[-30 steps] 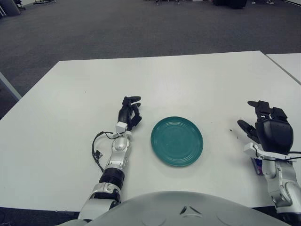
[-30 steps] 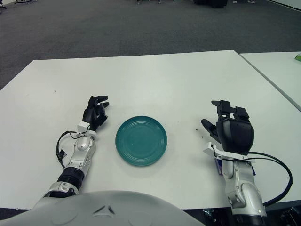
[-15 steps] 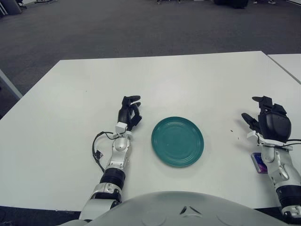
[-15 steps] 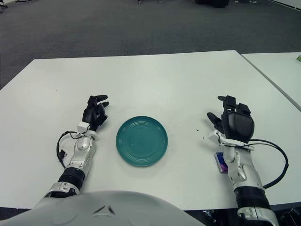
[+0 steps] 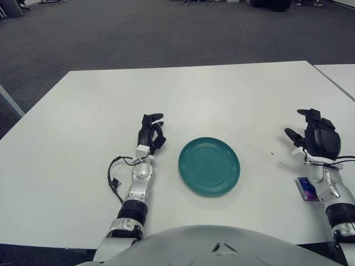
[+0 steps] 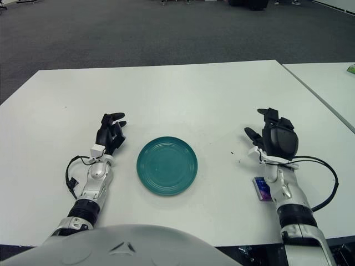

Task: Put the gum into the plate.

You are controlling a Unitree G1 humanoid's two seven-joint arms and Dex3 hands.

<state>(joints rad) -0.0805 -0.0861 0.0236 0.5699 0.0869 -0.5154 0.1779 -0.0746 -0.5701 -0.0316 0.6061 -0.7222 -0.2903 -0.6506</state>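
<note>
Right hand (image 6: 275, 139) shows on the right side of the white tabletop (image 6: 183, 94), palm facing away from the camera, fingers (image 6: 250, 136) spread apart and upward, holding nothing; gum (image 6: 262, 188), a small flat purple-blue pack, lies on the tabletop just beside the right forearm, on its inner side, nearer the robot than the hand, below the wrist in the view; gum is not touched by the fingers, and whether the forearm touches it cannot be told; a black cable (image 6: 327, 185) loops off the right wrist to the outer side; teal plate (image 6: 167, 165) sits near the middle of the tabletop, between the two hands, well apart from the gum, with nothing on it; left hand (image 6: 111, 133) shows just left of the plate, fingers loosely curled together, gripping nothing, close to the plate's rim but apart from it; a black wire (image 6: 71, 174) curls beside the left forearm; a few tiny dark specks (image 6: 233, 153) mark the tabletop between plate and right hand; grey carpet floor (image 6: 138, 33) lies beyond the tabletop; a second white table edge (image 6: 327, 77) shows at far right.
</note>
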